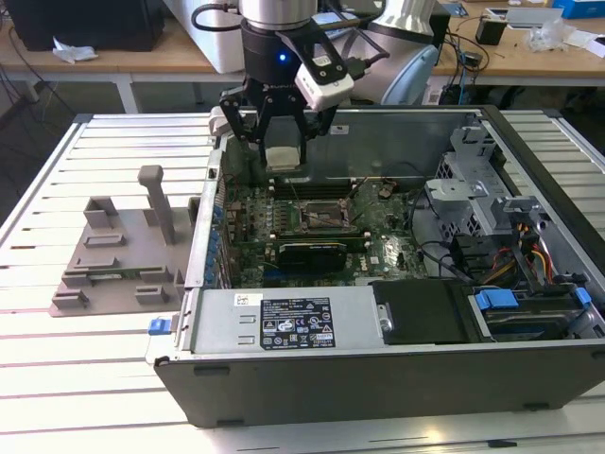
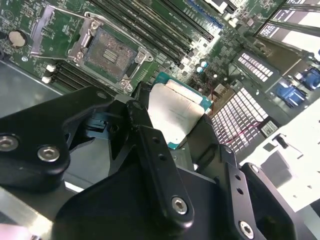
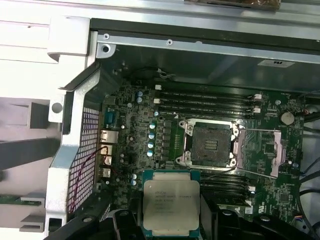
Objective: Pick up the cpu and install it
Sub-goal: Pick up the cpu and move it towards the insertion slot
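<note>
1. The gripper (image 3: 171,226) is pinching the cpu (image 3: 171,202) by two opposite edges. Its black jaws are pressing against the thin green border, one on each side.
2. The cpu is hanging flat, with its silver lid facing up toward the wrist. It is sitting clear of the board, well above the socket (image 3: 209,144) and off to one side of it rather than directly over it.
3. In the exterior view the gripper (image 1: 284,151) is hovering to the exterior view's left of the socket (image 1: 317,216) and beyond it, toward the case's far wall.
4. The socket is lying open. Its contact bed is showing inside the metal frame, and the load plate (image 3: 260,150) is resting swung out beside it.
5. Long black memory slots (image 3: 205,100) are running just beside the socket, parallel to one of its edges.
6. A black memory module (image 1: 307,253) is sitting just beside the socket on its nearer side in the exterior view.
7. A grey power supply (image 1: 284,322) is occupying the space beyond that module, further from the socket, against the near wall of the computer case (image 1: 378,388).
8. A grey fixture (image 1: 104,265) is standing on the slatted table (image 1: 76,378) outside the case, well apart from the socket, toward the exterior view's left.
</note>
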Action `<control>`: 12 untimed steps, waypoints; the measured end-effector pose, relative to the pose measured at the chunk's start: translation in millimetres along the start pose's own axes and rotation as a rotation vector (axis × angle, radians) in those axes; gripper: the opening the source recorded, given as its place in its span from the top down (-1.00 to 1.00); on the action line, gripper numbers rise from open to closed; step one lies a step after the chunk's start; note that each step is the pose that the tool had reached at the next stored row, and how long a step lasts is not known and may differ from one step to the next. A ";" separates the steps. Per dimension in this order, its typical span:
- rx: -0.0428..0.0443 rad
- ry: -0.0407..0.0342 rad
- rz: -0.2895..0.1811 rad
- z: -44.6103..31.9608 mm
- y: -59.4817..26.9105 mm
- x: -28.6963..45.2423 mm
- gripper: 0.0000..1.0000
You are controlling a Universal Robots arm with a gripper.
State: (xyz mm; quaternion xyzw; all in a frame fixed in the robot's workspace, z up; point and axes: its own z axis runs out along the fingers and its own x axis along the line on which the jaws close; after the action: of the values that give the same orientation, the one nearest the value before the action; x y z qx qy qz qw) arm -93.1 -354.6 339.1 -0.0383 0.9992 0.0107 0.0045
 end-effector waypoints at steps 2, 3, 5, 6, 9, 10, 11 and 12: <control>0.0000 -0.0001 0.000 3.4 0.2 -1.2 -0.09; 0.0000 0.0000 0.000 5.4 0.3 -1.9 -0.09; -0.0001 -0.0001 0.000 6.9 0.3 -2.3 -0.09; -0.0001 -0.0001 0.000 7.7 0.3 -2.6 -0.09; 0.0000 0.0000 0.000 10.7 0.4 -3.5 -0.09; 0.0000 -0.0001 0.000 11.2 0.4 -3.7 -0.09; 0.0000 0.0000 0.000 11.9 0.5 -3.9 -0.09; 0.0000 0.0000 0.000 12.8 0.5 -4.2 -0.09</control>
State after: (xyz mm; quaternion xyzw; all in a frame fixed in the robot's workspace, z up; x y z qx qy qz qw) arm -88.8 -353.5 326.3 -0.0383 0.9992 0.0107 0.0045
